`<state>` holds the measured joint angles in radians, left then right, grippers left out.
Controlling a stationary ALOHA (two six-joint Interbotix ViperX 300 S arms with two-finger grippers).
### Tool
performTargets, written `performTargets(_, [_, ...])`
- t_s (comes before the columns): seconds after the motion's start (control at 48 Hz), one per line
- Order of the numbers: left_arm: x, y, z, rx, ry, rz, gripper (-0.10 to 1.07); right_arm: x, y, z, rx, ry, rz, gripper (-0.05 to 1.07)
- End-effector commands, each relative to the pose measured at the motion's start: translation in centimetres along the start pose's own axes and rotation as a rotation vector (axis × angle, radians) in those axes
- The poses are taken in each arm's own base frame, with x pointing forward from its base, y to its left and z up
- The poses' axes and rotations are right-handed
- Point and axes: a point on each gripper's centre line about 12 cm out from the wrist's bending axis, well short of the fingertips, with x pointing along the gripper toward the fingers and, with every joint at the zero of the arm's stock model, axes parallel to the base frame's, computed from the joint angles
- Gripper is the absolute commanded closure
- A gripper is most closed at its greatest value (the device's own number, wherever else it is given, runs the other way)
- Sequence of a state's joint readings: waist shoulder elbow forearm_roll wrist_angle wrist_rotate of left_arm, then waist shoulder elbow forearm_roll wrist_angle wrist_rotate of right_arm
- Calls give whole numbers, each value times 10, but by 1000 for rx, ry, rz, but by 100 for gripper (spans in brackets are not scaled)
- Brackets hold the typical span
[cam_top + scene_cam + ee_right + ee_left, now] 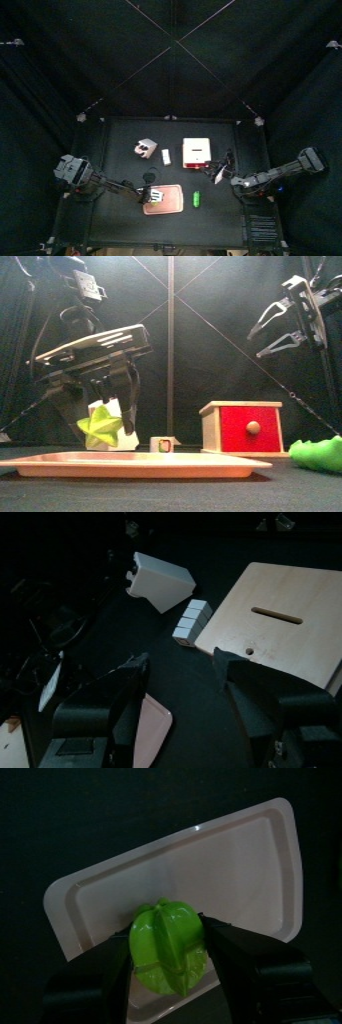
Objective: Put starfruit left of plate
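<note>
Clamped between my left gripper's [171, 973] jaws is the starfruit [167, 946], a bright yellow-green ribbed fruit, held up in the air above the plate [254, 858]. From the front the starfruit [104, 424] hangs clear of the plate [134, 464], over its left part, with my left gripper [104, 391] coming down onto it from above. The plate is a flat salmon-pink rectangle with rounded corners, lying near the table's front edge [162, 199].

Just right of the plate on the table lies a small green thing [195, 199]. Behind it stands a white box with a red face [245, 427], and a small white block [162, 443] sits between the box and the starfruit in the front view. A grey-white boxy object [163, 580] stands further back on the left.

My right gripper [181, 682] hovers high on the right side with its jaws spread apart, holding nothing.
</note>
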<state>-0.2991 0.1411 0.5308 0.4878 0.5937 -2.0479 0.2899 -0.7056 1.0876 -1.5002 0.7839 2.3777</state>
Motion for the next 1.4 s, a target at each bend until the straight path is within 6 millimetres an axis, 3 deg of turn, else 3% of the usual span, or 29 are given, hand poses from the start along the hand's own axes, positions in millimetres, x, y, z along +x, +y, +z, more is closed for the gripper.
performTargets(0.0, [-8,-7,2,-18,7,-39,26,0,4,3,12,-5,7,15])
performTargets(0.229, [-24,9,-3,-3,18,-43,26,0,3,3,13,-6,3,15])
performTargets(0.583, [-45,74,-24,-37,100,45,26,0,4,3,14,-5,5,15])
performTargets(0.75, [-45,90,-28,-43,111,85,26,1,3,5,12,-14,-1,15])
performTargets(1.146, [-43,96,-22,4,64,119,25,1,0,6,16,-15,-10,15])
performTargets(1.375, [-44,98,-20,14,49,133,14,2,0,6,15,-15,-12,15])
